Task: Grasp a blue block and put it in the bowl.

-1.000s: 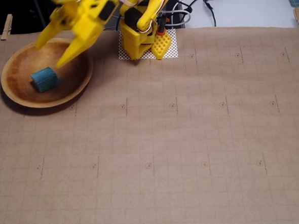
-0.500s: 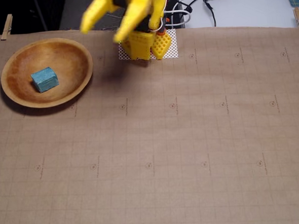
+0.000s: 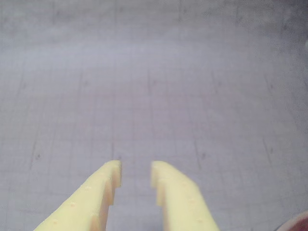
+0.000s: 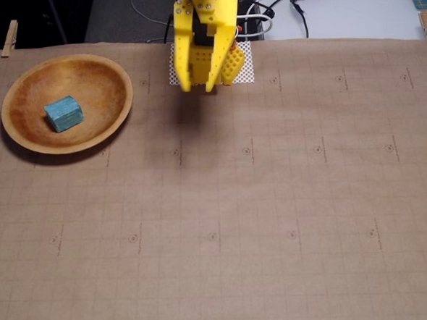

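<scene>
In the fixed view, the blue block is lying inside the wooden bowl, a little left of the bowl's middle, resting on the orange-brown inner surface with its top face turned slightly askew. The bowl is sitting near the upper left corner of the brown gridded paper sheet that is covering the table, and it is casting a dark shadow along its lower edge.

The yellow gripper is hanging at the top centre of that view, well apart from the bowl and to its right, with its two fingers pointing downward over a small white perforated mat. A soft shadow is falling on the paper just below the fingertips. Black and white cables are trailing behind the arm across the pale surface beyond the paper, and wooden clothespins are clipping the sheet at its far corners.

In the wrist view, the gripper is showing both pale yellow fingers rising from the bottom edge, standing apart with a clear gap between the tips and nothing between them, so the jaws are released and empty. Beneath them only blurred gridded paper is showing, with a reddish sliver at the lower right corner that is too blurred to identify
</scene>
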You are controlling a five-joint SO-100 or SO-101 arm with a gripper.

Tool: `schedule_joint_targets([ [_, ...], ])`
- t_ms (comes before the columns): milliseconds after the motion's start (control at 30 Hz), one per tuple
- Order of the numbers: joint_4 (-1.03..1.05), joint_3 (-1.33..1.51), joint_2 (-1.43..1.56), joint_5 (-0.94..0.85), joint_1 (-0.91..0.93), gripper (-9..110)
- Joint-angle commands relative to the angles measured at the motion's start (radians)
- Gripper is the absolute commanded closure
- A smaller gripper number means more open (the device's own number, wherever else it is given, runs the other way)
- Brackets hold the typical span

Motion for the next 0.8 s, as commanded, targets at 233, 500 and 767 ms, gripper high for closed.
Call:
schedule_joint_targets([
  [233,0.23,0.038,0.002,-0.005,-0.009,103],
  [500,0.23,0.268,0.164,-0.015,-0.011,103],
  [767,0.23,0.457,0.316,-0.064,-0.011,103],
])
